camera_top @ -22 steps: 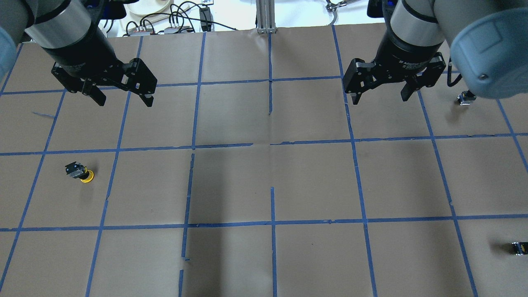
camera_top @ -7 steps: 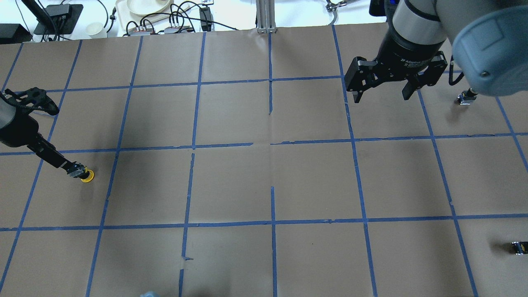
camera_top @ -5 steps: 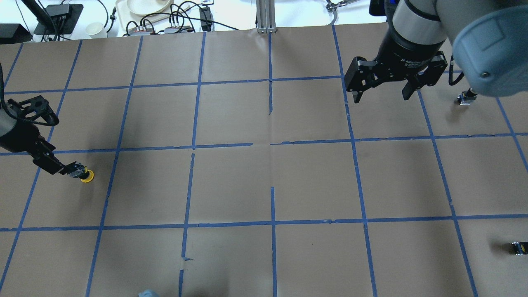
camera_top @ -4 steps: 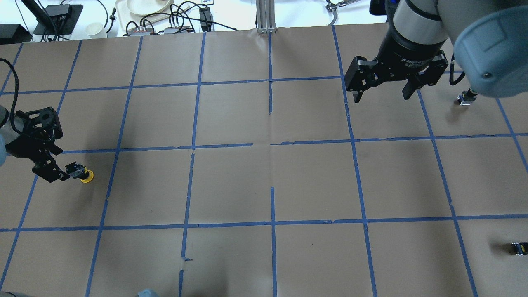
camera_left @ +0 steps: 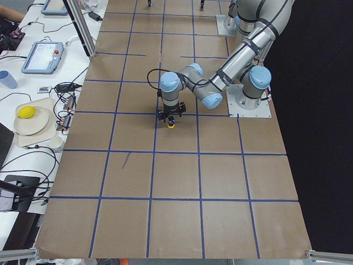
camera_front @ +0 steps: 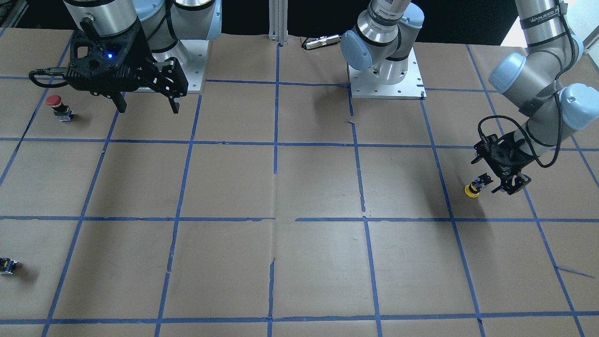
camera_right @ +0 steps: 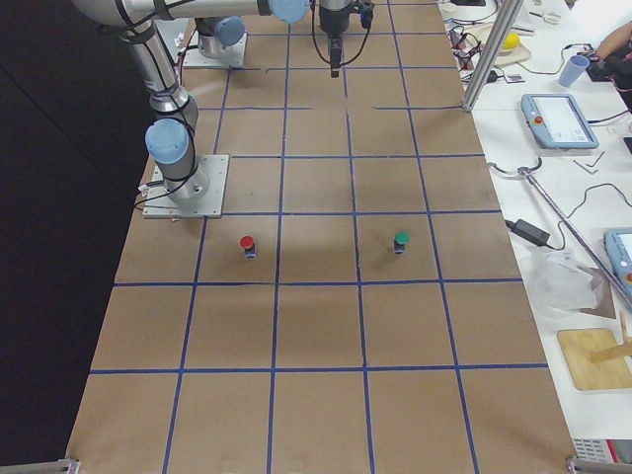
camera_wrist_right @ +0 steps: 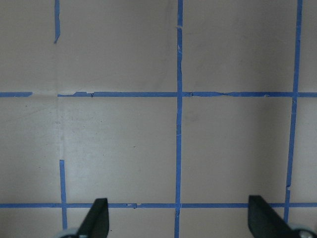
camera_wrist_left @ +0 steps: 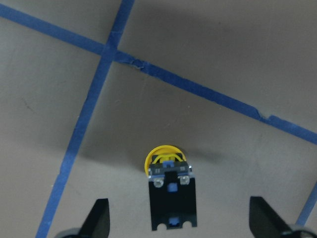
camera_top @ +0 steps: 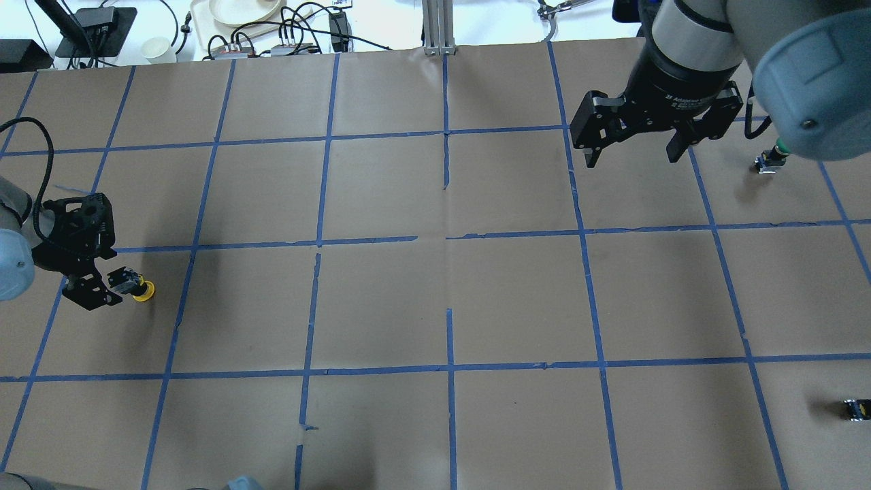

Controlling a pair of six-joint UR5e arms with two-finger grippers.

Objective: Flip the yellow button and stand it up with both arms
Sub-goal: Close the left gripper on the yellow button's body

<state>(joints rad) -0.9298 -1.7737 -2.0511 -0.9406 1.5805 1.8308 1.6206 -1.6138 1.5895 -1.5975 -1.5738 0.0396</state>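
Note:
The yellow button (camera_top: pixel 143 291) stands upside down on the brown paper at the table's left, yellow cap on the paper, black and grey body toward my left gripper. It also shows in the front view (camera_front: pixel 471 190), the left wrist view (camera_wrist_left: pixel 166 157) and the left side view (camera_left: pixel 171 125). My left gripper (camera_top: pixel 114 282) (camera_front: pixel 487 181) (camera_wrist_left: pixel 181 223) is low and open. Its fingers (camera_wrist_left: pixel 99 220) stand wide on either side of the button's body without touching it. My right gripper (camera_top: pixel 633 158) (camera_front: pixel 149 110) (camera_wrist_right: pixel 178 223) is open and empty, high over the far right.
A red-capped button (camera_front: pixel 55 102) stands near my right gripper and also shows in the right side view (camera_right: pixel 247 243), with a green-capped one (camera_right: pixel 400 240) beside it. The red-capped button stands at the top view's right edge, its cap out of the picture. Blue tape lines grid the paper.
My left arm came down from the back left to the yellow button and turned its wrist, so the open fingers now flank the button's body. The button and the right arm have hardly moved.

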